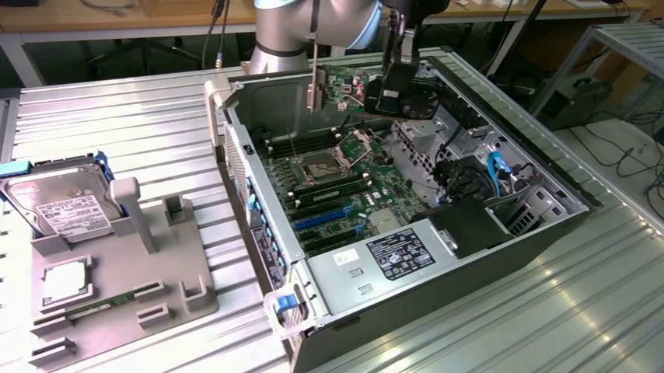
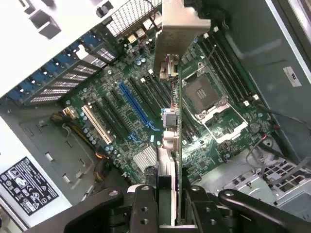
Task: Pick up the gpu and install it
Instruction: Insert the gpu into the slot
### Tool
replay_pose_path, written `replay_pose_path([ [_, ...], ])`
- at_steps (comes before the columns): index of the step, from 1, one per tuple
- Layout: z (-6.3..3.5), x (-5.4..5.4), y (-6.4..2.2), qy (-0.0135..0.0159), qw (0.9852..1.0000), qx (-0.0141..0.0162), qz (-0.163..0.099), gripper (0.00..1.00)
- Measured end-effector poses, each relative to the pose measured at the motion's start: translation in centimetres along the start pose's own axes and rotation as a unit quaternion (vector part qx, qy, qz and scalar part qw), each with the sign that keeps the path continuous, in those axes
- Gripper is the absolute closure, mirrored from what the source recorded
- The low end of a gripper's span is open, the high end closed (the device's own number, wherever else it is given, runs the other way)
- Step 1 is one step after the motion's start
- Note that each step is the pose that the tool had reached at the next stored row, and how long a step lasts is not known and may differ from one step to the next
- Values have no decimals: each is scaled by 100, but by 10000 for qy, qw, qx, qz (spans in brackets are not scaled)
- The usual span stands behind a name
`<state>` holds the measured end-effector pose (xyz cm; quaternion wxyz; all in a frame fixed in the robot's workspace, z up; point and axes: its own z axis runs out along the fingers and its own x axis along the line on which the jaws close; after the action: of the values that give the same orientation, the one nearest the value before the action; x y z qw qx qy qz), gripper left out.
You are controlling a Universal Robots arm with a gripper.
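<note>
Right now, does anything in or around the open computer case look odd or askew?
Nothing looks spilled or damaged. The gpu is not seated: the jaws hold it upright in the air above the motherboard, clear of the slots.

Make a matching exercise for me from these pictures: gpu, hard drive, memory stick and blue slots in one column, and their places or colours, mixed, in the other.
1 gpu
2 hard drive
3 memory stick
4 blue slots

A inside the open case
B green, in the grey holder
C held by the gripper above the case
D silver with a white label, in the holder

Pairs: 1-C, 2-D, 3-B, 4-A
</note>
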<state>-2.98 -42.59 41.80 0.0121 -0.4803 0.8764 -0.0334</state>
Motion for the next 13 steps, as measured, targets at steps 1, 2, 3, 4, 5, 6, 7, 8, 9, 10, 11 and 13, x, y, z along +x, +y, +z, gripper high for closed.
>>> replay_pose_path([
  [1,3,0,0,-22,9993,6,-362,73],
  [2,8,1,2,-46,9976,10,-692,73],
  [3,11,1,3,-60,9959,12,-904,73],
  [4,16,1,4,-74,9939,15,-1105,73],
  [5,21,2,5,-87,9917,17,-1282,73],
  [6,30,4,9,-105,9880,20,-1538,73],
  [7,34,5,10,-110,9870,20,-1604,73],
  [8,40,6,13,-114,9863,21,-1647,73],
  [9,46,9,18,-117,9854,21,-1696,73],
  [10,49,11,20,-119,9847,21,-1737,73],
  [11,49,11,20,-119,9843,21,-1762,73],
  [13,50,11,20,-119,9842,21,-1764,73],
])
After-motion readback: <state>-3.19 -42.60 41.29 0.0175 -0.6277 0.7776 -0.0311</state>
